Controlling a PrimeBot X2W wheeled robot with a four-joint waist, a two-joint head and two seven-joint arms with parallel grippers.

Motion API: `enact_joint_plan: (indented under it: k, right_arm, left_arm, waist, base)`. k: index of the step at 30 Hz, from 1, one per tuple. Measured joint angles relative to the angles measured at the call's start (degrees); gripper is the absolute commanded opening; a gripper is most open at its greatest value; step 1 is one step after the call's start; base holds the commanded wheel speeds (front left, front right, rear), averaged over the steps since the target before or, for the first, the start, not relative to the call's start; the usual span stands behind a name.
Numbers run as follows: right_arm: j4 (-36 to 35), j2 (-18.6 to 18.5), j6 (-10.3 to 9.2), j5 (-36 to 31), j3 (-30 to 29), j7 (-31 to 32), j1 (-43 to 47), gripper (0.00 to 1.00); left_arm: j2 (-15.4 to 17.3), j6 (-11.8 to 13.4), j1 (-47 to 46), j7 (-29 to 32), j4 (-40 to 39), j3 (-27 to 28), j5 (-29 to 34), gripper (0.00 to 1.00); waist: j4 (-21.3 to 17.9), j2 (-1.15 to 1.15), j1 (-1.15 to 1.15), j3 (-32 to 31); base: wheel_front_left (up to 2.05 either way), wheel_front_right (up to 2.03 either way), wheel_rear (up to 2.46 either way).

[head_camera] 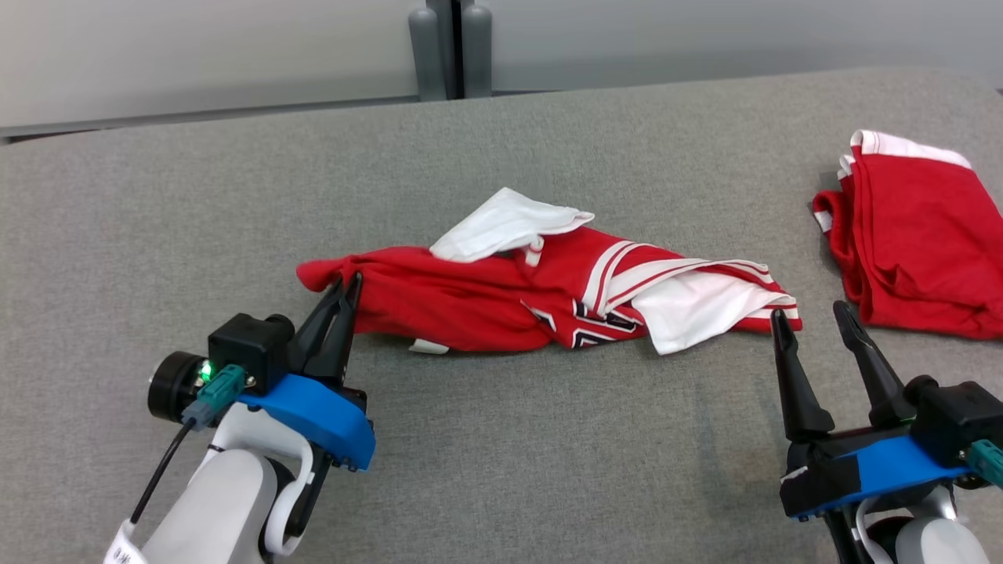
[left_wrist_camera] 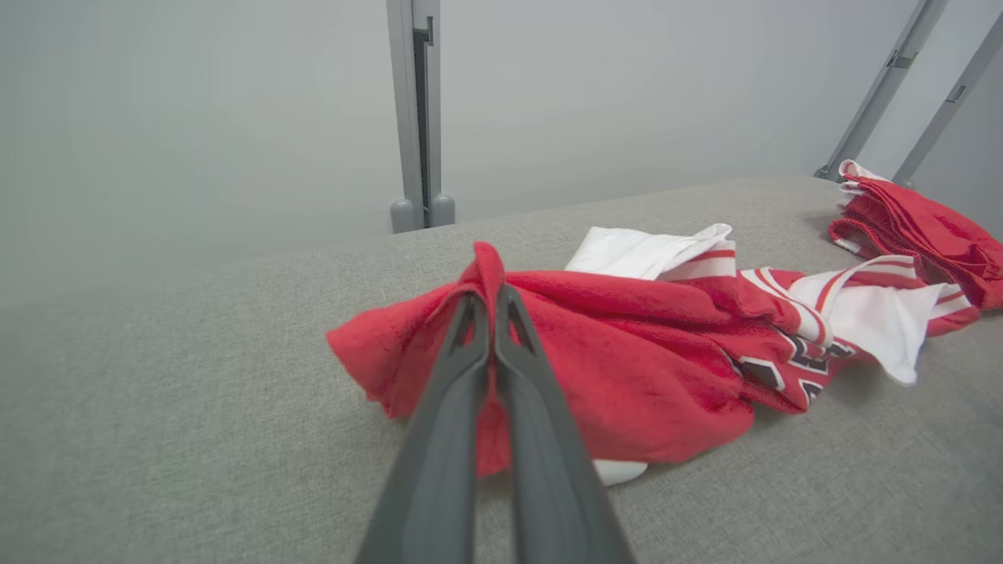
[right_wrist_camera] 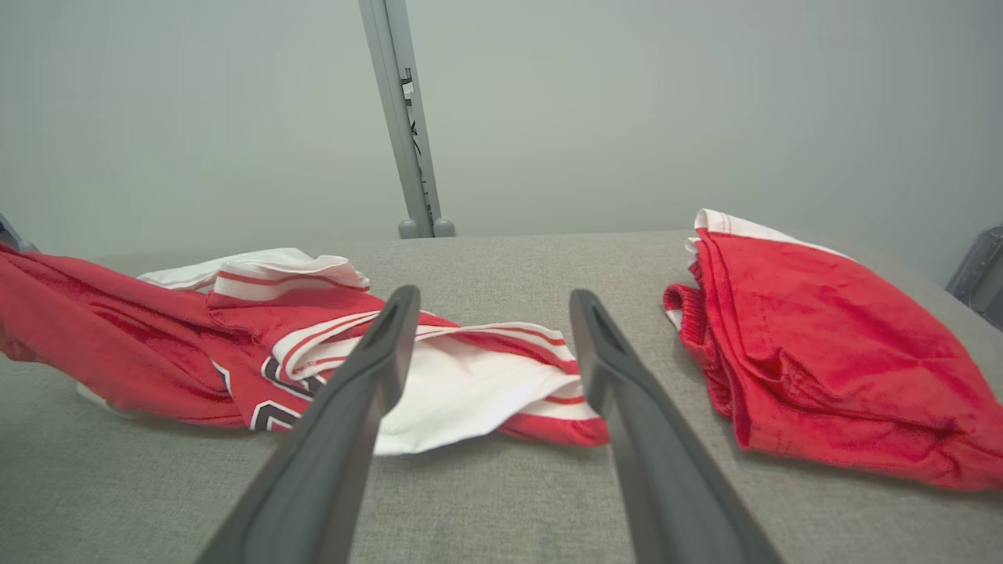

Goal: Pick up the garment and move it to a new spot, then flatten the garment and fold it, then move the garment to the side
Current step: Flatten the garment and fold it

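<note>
One crumpled red-and-white jersey garment (head_camera: 470,301) on grey fabric worktop (head_camera: 548,439): its left end pinched in clenched left gripper (head_camera: 350,286); its white-lined right end just ahead of spread, empty right gripper (head_camera: 809,313).

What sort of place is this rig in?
Probably a lab test station, not a home: grey cloth-covered table, plain wall with a metal post, red jersey, folded red garment.

- Bare surface (head_camera: 196,196) lies open left of, behind and before the jersey (head_camera: 470,298).
- A folded red garment (head_camera: 917,251) blocks the far right; a narrow gap parts the two.
</note>
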Motion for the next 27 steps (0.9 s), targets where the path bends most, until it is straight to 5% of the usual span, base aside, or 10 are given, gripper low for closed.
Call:
enact_joint_plan:
  k: [21,27]
  right_arm:
    - [-1.0,0.6,0.00,1.0,-3.7,0.4,3.8,1.00]
    - [-1.9,0.6,0.00,0.9,-3.1,1.3,3.9,1.00]
  left_arm:
    - [8.5,13.8,17.1,12.6,-39.6,3.5,2.1,0.00]
    - [9.7,15.3,19.1,14.9,-39.2,5.5,0.3,0.00]
  waist:
    - [6.3,0.00,-0.01,-5.0]
    - [6.8,0.00,0.00,-4.7]
  base:
    - [0.00,0.00,0.00]
    - [0.00,0.00,0.00]
